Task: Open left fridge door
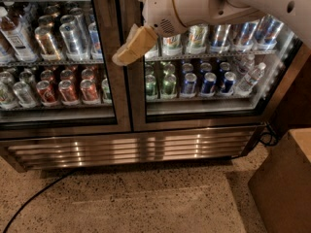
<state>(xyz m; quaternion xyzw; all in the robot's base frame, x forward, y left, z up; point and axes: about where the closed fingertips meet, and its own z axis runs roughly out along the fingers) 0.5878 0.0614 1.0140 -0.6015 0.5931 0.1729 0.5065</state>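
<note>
The fridge [131, 147] fills the upper part of the camera view, with a louvred steel grille along its base. The left fridge door [109, 57] is a glass pane in a steel frame, with red and silver cans [68, 89] behind it. It sits flush with its twin and looks closed. My gripper [130, 47], tan-tipped on a white arm [204, 6], hangs in front of the centre post between the two doors, by the left door's right edge. I cannot tell whether it touches the frame.
The right glass door [204, 57] shows green and blue cans. A black cable [34, 198] runs across the speckled floor at the lower left. A brown box [286, 183] stands at the lower right, with cables behind it near the fridge corner.
</note>
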